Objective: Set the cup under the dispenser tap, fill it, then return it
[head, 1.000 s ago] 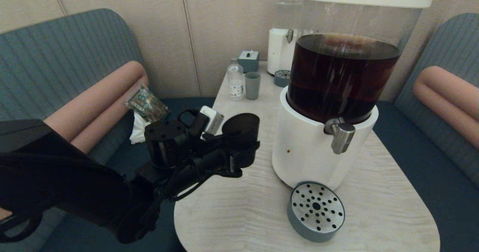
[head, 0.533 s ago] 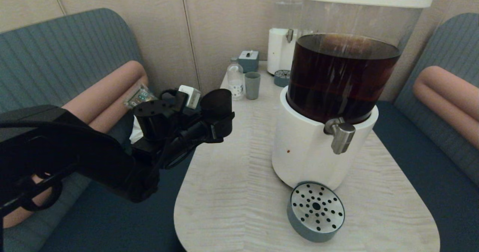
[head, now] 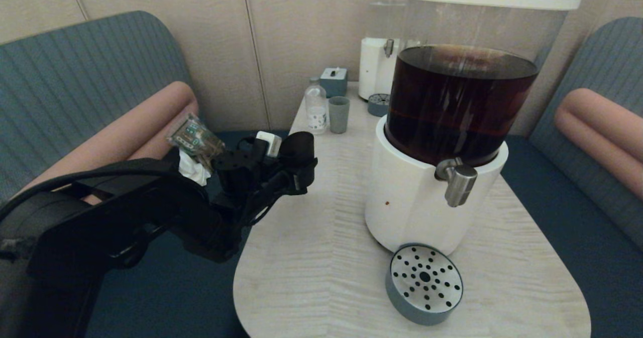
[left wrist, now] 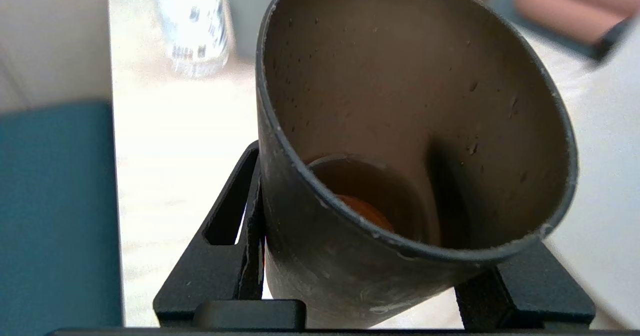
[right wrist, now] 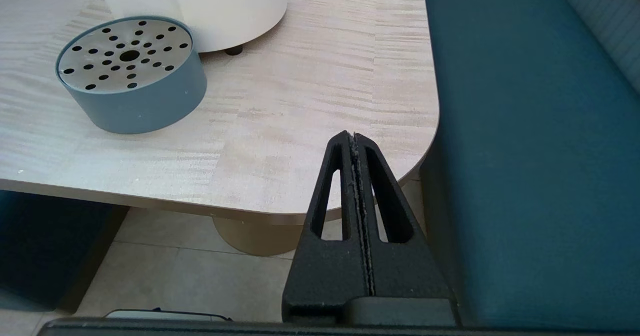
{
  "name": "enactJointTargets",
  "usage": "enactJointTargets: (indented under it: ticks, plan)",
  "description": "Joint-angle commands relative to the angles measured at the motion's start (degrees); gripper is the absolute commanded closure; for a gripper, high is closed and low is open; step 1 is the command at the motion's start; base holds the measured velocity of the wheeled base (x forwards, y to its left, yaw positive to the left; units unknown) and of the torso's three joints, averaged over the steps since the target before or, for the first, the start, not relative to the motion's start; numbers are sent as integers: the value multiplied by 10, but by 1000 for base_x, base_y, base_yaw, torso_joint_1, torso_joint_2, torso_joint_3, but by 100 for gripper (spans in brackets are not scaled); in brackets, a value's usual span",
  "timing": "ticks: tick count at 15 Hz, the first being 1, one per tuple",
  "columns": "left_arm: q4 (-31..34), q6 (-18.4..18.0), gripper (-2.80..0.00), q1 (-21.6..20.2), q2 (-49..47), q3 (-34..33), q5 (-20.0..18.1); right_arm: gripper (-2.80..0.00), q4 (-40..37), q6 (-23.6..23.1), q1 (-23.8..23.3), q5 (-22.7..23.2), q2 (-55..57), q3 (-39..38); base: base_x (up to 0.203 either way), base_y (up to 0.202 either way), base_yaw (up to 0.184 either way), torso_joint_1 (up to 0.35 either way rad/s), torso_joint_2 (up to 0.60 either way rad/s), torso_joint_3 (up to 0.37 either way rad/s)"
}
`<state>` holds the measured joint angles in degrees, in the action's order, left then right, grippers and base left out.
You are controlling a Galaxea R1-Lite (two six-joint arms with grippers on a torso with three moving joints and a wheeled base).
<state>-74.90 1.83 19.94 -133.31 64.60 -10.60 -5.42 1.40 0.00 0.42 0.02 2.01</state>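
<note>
Over the left edge of the worktop (head: 321,257), my left fingers (head: 300,173) are closed on the cup (head: 297,152), one finger on each side of its lower wall. The wrist view shows the cup (left wrist: 400,141) with its mouth open toward the camera, its inside speckled with small drops, and something orange-brown low in the bottom; I cannot tell whether that is liquid or a reflection. From the head view the cup looks roughly upright, held above the surface rather than standing on it, though how far clear of the wood I cannot judge.

The dispenser tap (head: 456,178) juts from the front of the white base (head: 412,212), well apart from the cup and to its right. Above the base sits the tank (head: 459,102), dark brown liquid filling its lower part. Below the tap, on the worktop, rests the round drip tray (head: 425,283) with its perforated steel top, nothing on it.

Farther back stand a small clear bottle (head: 316,108), a pale grey-blue tumbler (head: 339,114) just beside it, and a second, smaller dispenser (head: 380,51) near the wall.

My right fingers (right wrist: 356,149) are pressed fully together with nothing between them, hanging off the near right corner of the worktop, to the left of the blue seat (right wrist: 530,151).
</note>
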Motion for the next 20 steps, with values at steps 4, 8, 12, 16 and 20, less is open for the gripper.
enactJointTargets:
  ticks: [4,8,12,16,20]
  plan:
    - [2,2,0,-1,-72,23,16,0,0,-1,0,0,0,0,0,0,0,0,0,0]
    - [4,2,0,0,-93,32,22,0,0,-1,0,0,0,0,0,0,0,0,0,0]
    - [4,2,0,1,-96,35,22,0,0,0,0,0,1,0,0,0,0,0,0,0]
    - [-3,2,0,1,-93,35,23,0,0,0,0,0,1,0,0,0,0,0,0,0]
    - [-3,2,0,1,-87,29,23,0,0,0,0,0,1,0,0,0,0,0,0,0]
